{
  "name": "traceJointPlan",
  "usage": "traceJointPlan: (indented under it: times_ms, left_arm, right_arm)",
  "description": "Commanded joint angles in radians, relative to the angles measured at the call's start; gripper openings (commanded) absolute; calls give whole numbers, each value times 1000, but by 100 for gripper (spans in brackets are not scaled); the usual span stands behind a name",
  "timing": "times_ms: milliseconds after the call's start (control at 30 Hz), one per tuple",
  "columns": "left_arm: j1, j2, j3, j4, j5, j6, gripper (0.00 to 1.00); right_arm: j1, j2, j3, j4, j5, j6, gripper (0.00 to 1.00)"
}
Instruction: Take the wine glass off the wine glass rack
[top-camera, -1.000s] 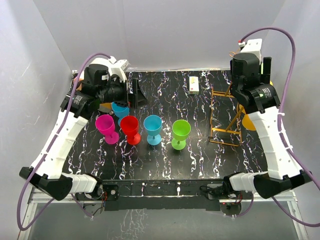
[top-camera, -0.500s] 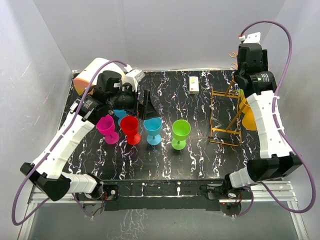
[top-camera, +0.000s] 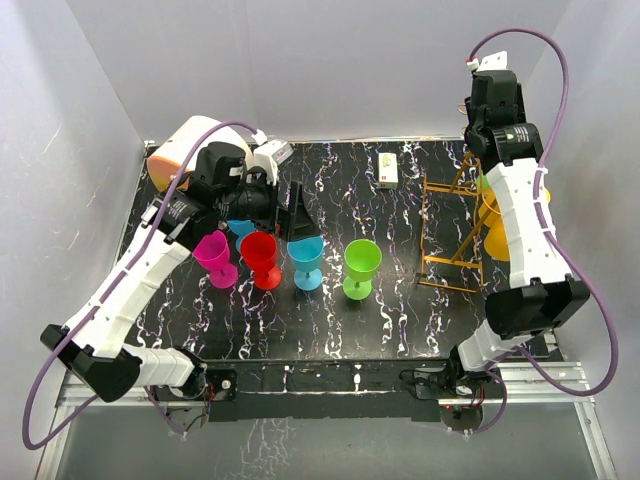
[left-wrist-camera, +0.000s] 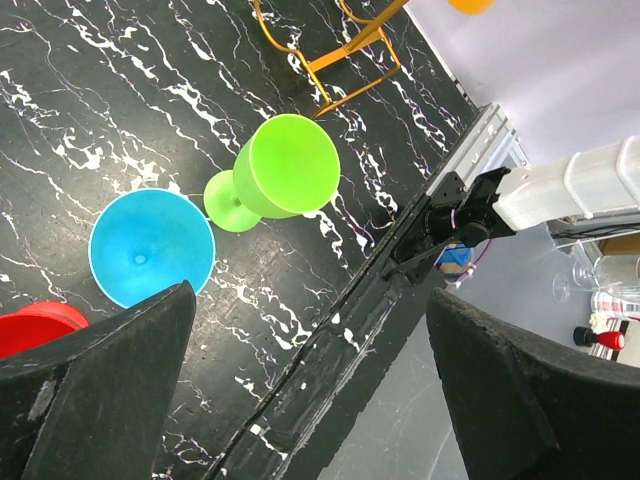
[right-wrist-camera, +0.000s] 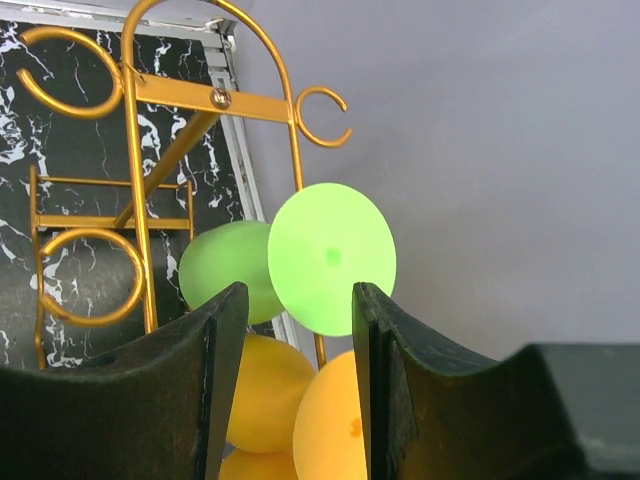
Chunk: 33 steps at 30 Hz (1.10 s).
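— Where is the pale green plastic wine glass (right-wrist-camera: 332, 258)?

— Up high, just beside the top arch of the tall rack of thin orange-gold wire (right-wrist-camera: 138, 200). It is upside down. Its round foot faces the right wrist camera and its bowl points down. I cannot tell if it hangs on the wire.

— Does the right gripper (right-wrist-camera: 300, 292) have it?

— Its 2 fingers (right-wrist-camera: 215, 380) are about half open. The round foot sits at the far end of the gap between them. I cannot tell if they touch the glass or hold it.

— What is under it?

— Round orange glasses (right-wrist-camera: 262, 392), bunched close together right below the green one.

— And the left gripper (left-wrist-camera: 310, 297)?

— It is open very wide and holds nothing. It hangs over the black table with white streaks (top-camera: 400, 320), above a row of 4 plastic glasses standing there: a pink glass (top-camera: 212, 255), a red glass (top-camera: 260, 258), a blue glass (top-camera: 305, 257) and a bright green glass (top-camera: 362, 265). The blue one is nearest its fingers. The rack stands to the right of that row.
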Motion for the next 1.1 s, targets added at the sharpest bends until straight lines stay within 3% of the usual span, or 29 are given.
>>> traceJointPlan:
  times_ms: [0,300,1067]
  left_arm:
    - [-13,-9,10,1,-5,21,99]
    - [-26,0,9,2,-25,30,99]
    - [-51,-6,3,2,-48,43,99]
  right_arm:
    - [-9,37,69,46,-4,-21,44]
    - [-20,54,35,77,64,-45,45]
    - [-45,75,-13,92,57,-37,49]
